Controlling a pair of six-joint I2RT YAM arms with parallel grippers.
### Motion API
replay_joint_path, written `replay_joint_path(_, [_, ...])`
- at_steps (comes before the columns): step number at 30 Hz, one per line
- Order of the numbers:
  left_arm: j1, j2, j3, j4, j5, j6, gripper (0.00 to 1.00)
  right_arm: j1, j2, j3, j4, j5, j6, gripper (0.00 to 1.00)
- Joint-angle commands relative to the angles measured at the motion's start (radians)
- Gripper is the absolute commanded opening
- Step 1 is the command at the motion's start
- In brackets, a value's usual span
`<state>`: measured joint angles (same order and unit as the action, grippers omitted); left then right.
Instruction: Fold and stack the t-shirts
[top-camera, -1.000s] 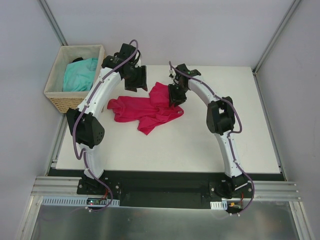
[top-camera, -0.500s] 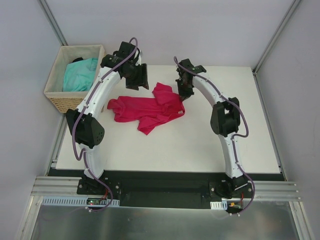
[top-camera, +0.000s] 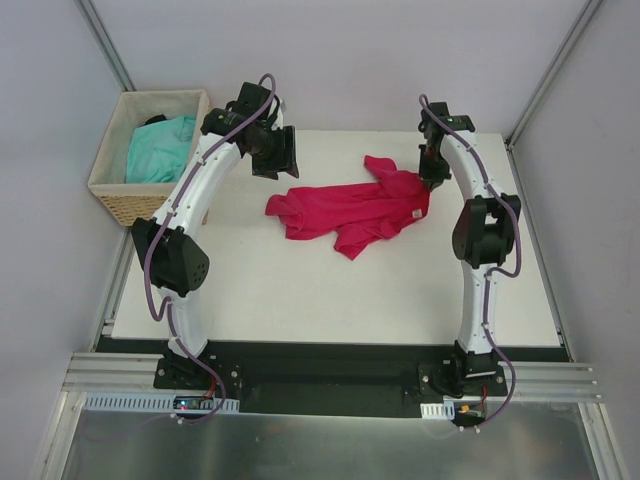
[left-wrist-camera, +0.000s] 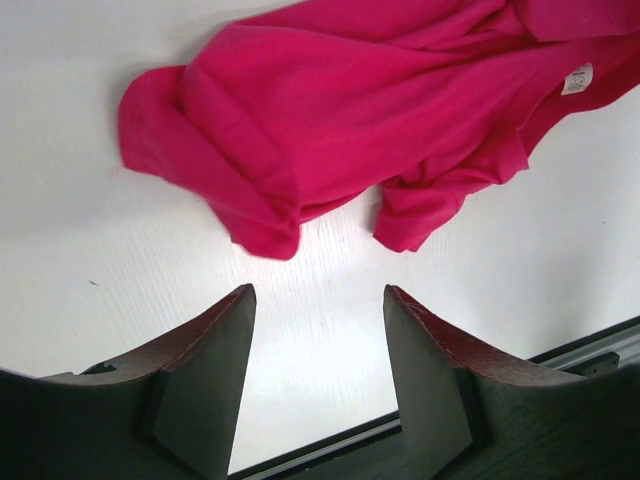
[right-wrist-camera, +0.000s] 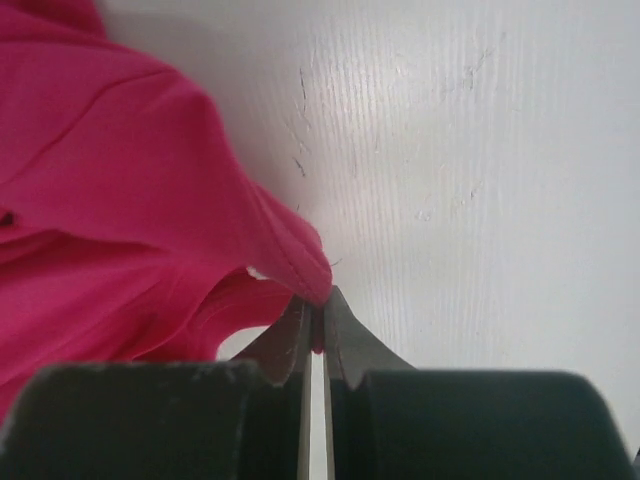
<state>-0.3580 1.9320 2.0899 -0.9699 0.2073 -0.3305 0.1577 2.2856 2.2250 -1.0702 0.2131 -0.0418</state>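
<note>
The crimson-pink t-shirt lies crumpled on the white table, stretched toward the back right. My right gripper is shut on a hemmed edge of it at its right end. In the right wrist view the fabric is pinched between the jaws of the right gripper. My left gripper hovers open and empty at the back left, away from the shirt's left end. In the left wrist view the shirt with its white label lies beyond the left gripper. The turquoise t-shirt sits in the basket.
The woven wicker basket stands on the table's back left corner. The table's near half is bare white surface. Grey walls and metal frame posts enclose the back and sides.
My right gripper closed on the pink shirt's edge and pulled it to the right and toward the back. The whole shirt slid right. The left arm stayed in place.
</note>
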Motion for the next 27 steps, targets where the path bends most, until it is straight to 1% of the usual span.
replay_joint_path(1, [0.008,-0.047,0.025,-0.003,0.011,-0.008,0.55,0.025,0.034,0.051,-0.102,-0.009,0.025,0.07])
replay_joint_path(2, [0.008,-0.05,0.027,-0.003,0.009,-0.01,0.56,0.023,0.041,0.059,-0.134,-0.014,0.039,0.16])
replay_joint_path(3, [0.007,-0.051,0.03,-0.001,0.006,-0.01,0.56,0.025,0.044,0.055,-0.138,-0.036,0.039,0.29])
replay_joint_path(4, [0.008,-0.048,0.033,-0.001,0.009,-0.01,0.57,0.028,0.038,0.047,-0.139,-0.038,0.061,0.53])
replay_joint_path(5, [0.008,-0.05,0.036,-0.003,0.014,-0.013,0.57,0.028,0.029,0.032,-0.134,-0.031,0.069,0.61])
replay_joint_path(6, [0.008,-0.048,0.039,-0.003,0.014,-0.016,0.58,0.031,0.019,0.021,-0.125,-0.029,0.071,0.77])
replay_joint_path(7, [0.008,-0.044,0.042,-0.001,0.017,-0.018,0.58,0.035,-0.012,0.013,-0.107,-0.029,0.072,0.82])
replay_joint_path(8, [0.008,-0.042,0.042,-0.001,0.015,-0.019,0.58,0.037,-0.027,-0.002,-0.1,-0.046,0.074,0.82])
replay_joint_path(9, [0.008,-0.041,0.041,-0.003,0.021,-0.019,0.58,0.039,-0.044,-0.014,-0.093,-0.063,0.077,0.8])
replay_joint_path(10, [0.008,-0.036,0.038,-0.003,0.021,-0.018,0.58,0.042,-0.098,-0.034,-0.065,-0.081,0.083,0.78])
replay_joint_path(13, [0.008,-0.036,-0.005,-0.001,0.009,-0.018,0.57,0.065,-0.193,-0.18,0.011,-0.184,0.098,0.74])
replay_joint_path(14, [0.008,-0.038,-0.03,-0.003,0.006,-0.015,0.56,0.072,-0.234,-0.207,0.016,-0.204,0.109,0.71])
replay_joint_path(15, [0.007,-0.041,-0.043,-0.003,0.004,-0.013,0.56,0.089,-0.245,-0.244,0.016,-0.24,0.108,0.62])
replay_joint_path(17, [0.008,-0.048,-0.073,0.0,-0.006,-0.013,0.56,0.108,-0.25,-0.257,-0.028,-0.259,0.103,0.5])
replay_joint_path(18, [0.008,-0.05,-0.077,-0.001,-0.008,-0.013,0.55,0.12,-0.25,-0.264,-0.04,-0.28,0.097,0.4])
replay_joint_path(19, [0.008,-0.047,-0.079,-0.001,-0.009,-0.013,0.55,0.126,-0.248,-0.277,-0.056,-0.3,0.08,0.38])
replay_joint_path(25, [0.008,-0.025,-0.062,-0.003,0.006,-0.012,0.54,0.141,-0.209,-0.263,-0.071,-0.395,0.046,0.38])
replay_joint_path(26, [0.008,-0.028,-0.059,-0.003,0.012,-0.012,0.54,0.141,-0.193,-0.23,-0.08,-0.406,0.046,0.4])
replay_joint_path(27, [0.008,-0.034,-0.059,-0.001,0.012,-0.012,0.54,0.141,-0.18,-0.206,-0.089,-0.417,0.048,0.5])
